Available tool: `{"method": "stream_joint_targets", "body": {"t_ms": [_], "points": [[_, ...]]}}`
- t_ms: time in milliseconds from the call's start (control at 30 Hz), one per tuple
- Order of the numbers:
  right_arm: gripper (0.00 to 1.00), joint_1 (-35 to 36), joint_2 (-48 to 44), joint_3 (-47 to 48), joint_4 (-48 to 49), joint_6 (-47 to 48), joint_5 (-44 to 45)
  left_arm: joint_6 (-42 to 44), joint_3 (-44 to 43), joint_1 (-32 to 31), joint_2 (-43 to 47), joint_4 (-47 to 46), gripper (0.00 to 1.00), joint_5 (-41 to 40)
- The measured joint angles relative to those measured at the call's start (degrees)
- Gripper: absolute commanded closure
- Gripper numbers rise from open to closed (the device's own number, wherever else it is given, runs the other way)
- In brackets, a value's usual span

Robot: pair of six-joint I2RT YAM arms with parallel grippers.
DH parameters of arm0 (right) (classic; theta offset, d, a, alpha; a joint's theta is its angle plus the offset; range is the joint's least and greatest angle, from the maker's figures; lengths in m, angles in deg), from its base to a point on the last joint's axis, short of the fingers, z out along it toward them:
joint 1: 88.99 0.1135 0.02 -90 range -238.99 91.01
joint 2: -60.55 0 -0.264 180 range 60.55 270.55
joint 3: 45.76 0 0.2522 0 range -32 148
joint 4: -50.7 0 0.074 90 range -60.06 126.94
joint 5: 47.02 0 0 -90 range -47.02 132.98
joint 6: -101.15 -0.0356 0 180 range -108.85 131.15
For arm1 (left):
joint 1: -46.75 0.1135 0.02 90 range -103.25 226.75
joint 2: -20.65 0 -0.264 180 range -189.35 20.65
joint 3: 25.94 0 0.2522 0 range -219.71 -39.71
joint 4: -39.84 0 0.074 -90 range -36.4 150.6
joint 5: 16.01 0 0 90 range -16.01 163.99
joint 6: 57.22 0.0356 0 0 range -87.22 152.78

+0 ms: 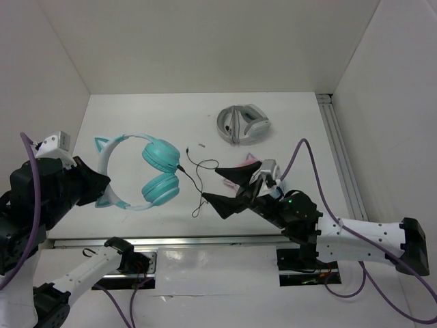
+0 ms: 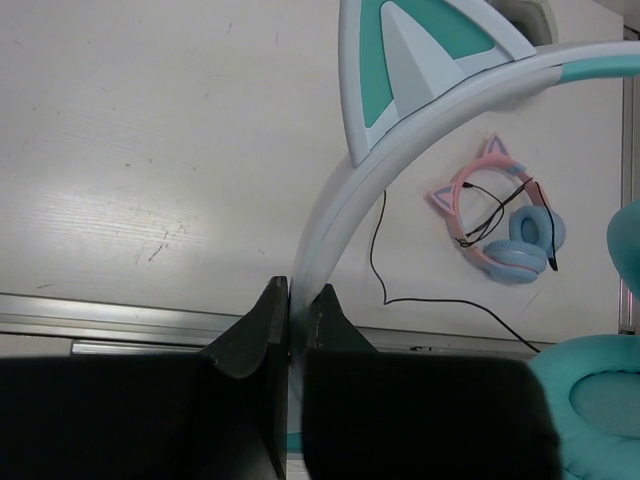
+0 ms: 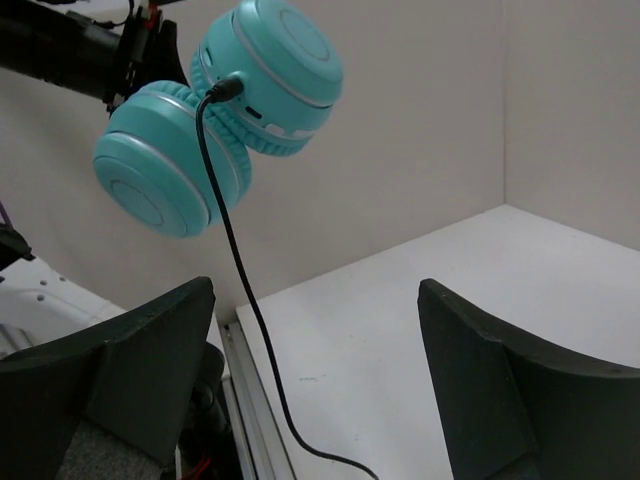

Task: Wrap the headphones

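At the left of the counter (image 1: 147, 113), we pinch the headphones (image 1: 161, 171) by the pale headband (image 2: 345, 190). Our left gripper (image 2: 289, 318) has its fingers pressed together on the band, just below a cat ear (image 2: 420, 60). The headphones hang clear of the surface, with the two teal ear cups (image 3: 215, 110) resting against each other and facing the middle. A thin black cable (image 3: 225, 240) plugs into one cup and drops down to trail on the counter. Our right gripper (image 1: 222, 186) is spread wide and holds nothing. In its wrist view the cable falls between the fingers and touches neither. Pink headphones (image 2: 497, 222) lie flat just beyond that gripper. Grey-and-white headphones (image 1: 243, 124) sit nearer the far wall, well apart from ours.
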Motion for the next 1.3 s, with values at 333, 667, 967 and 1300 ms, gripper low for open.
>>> {"method": "stream_joint_targets", "body": {"t_ms": [333,667,967,1300], "points": [[0.26,0.61,15.87,6.64,-4.39,1.62,1.49,0.00,-0.42,0.00,-0.11,-1.42,1.00,0.02],[0.87,-4.28,17.20,-1.55,-2.23,-0.61,3.45,-0.15,-7.06,0.02,-1.25,0.20,1.00,-4.96],[0.87,-4.52,15.96,-1.55,-1.66,-2.14,2.69,-0.59,-5.90,0.02,-1.31,1.01,1.00,-6.12],[0.53,-3.37,17.75,-1.40,1.95,-2.91,-0.46,-1.40,-5.31,0.00,-1.31,1.46,1.00,-6.08]]}}
